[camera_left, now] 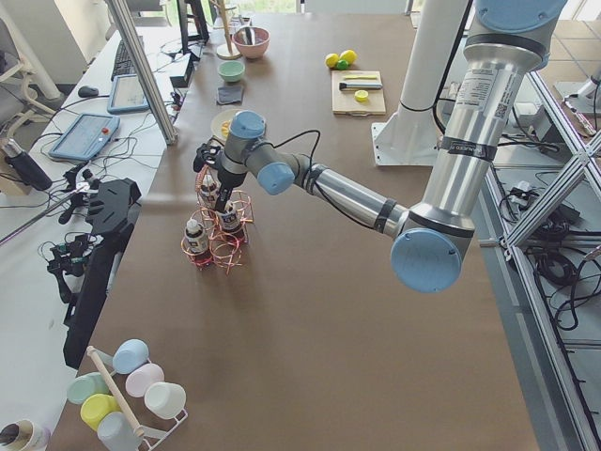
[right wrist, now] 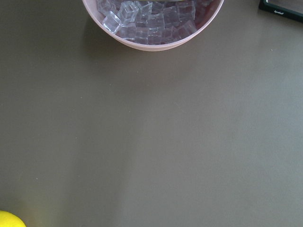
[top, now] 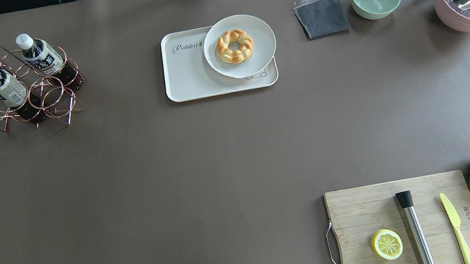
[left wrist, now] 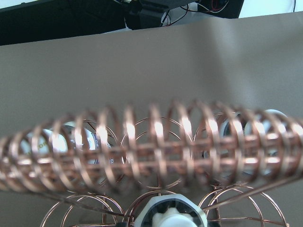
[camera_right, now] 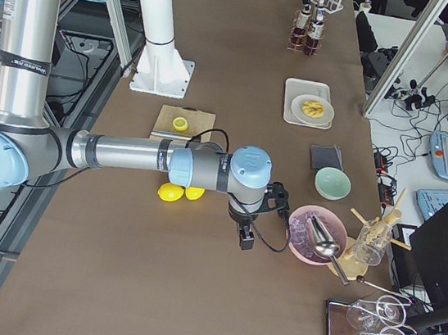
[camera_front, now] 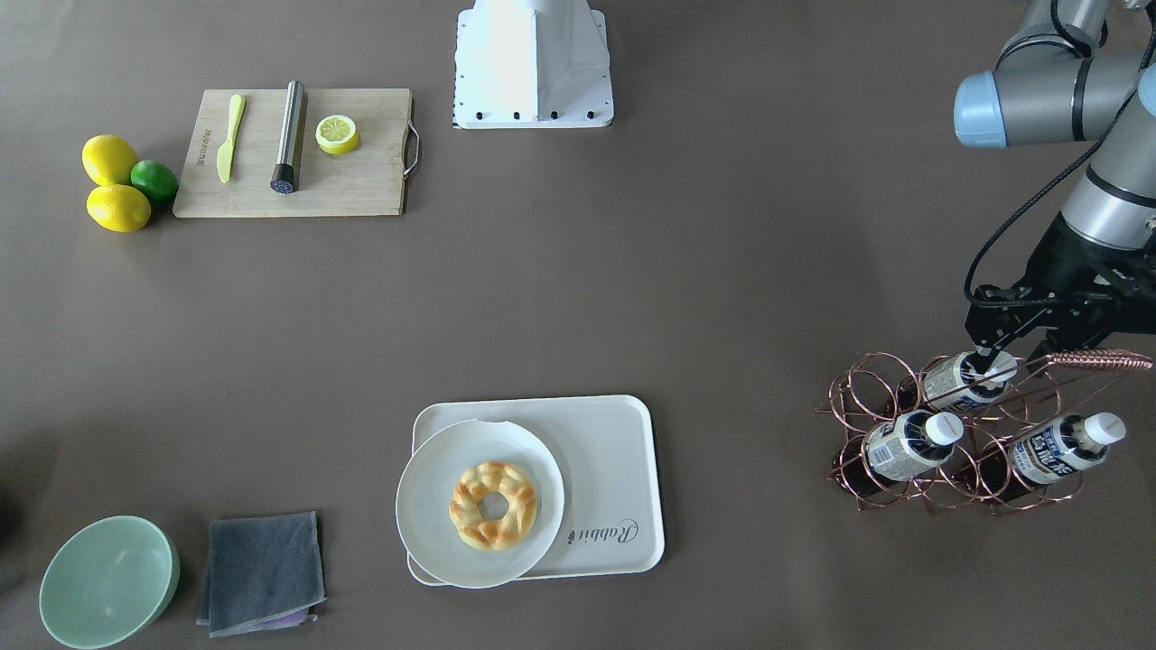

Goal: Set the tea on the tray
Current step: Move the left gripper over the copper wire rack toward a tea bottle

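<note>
Three tea bottles stand in a copper wire rack [camera_front: 853,388] at the table's end. My left gripper [camera_front: 1004,359] is at one tea bottle [camera_front: 948,384], its jaws open on either side of the white cap, and the bottle still stands in the rack. In the left wrist view that cap [left wrist: 169,217] shows at the bottom edge, under the rack's coiled handle [left wrist: 151,142]. The other two bottles [camera_front: 903,444] [camera_front: 1057,447] stand in the rack too. The cream tray [camera_front: 614,469] with "Rabbit" script is at mid table. My right gripper [camera_right: 245,240] hovers near a pink ice bowl [camera_right: 315,229]; I cannot tell whether it is open or shut.
A round white plate [camera_front: 433,515] with a doughnut [camera_front: 492,504] covers one end of the tray. Also on the table: a grey cloth [camera_front: 262,569], a green bowl [camera_front: 108,582], and a wooden cutting board [camera_front: 361,181] with knife, steel muddler and lemon half. Lemons and a lime [camera_front: 153,179] lie beside the board.
</note>
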Motion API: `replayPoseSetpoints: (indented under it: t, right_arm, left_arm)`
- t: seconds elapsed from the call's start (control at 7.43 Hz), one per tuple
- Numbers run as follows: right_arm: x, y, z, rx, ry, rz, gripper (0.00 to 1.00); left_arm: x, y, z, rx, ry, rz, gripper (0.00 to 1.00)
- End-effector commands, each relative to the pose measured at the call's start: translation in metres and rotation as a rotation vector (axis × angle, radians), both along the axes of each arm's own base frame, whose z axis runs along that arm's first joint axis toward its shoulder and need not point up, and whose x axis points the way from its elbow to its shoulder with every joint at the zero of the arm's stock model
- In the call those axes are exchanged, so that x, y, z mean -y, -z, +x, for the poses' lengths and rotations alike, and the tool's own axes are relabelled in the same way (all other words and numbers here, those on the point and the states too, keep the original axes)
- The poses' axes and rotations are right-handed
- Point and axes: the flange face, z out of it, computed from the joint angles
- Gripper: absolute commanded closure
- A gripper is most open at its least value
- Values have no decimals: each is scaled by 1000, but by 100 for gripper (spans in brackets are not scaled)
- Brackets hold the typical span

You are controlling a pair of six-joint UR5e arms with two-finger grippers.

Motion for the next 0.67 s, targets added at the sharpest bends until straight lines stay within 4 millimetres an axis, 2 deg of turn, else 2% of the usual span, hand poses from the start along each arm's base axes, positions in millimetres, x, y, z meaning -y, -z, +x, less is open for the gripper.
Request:
replayPoseSetpoints:
  t: [0.0, 0.13, 0.27, 0.4, 0.54]
  right_arm:
    - [0, 0, 0, 0, 1, 0, 0]
    - [0, 0, 0, 0, 1, 1, 0]
    - [0, 1, 0, 0, 1, 3, 0]
    - [1, 1, 0, 0, 1, 3, 0]
    - [1, 1, 0, -2, 1, 3, 0]
  left_arm:
    - [6, -1, 3, 4, 2, -2, 63]
    - [7, 1, 3, 1, 6, -4, 84]
    - [10, 11, 4, -18, 25, -12, 100]
    - [13, 18, -11, -25, 44, -2, 100]
    - [17, 29, -45, -34, 85, 17, 100]
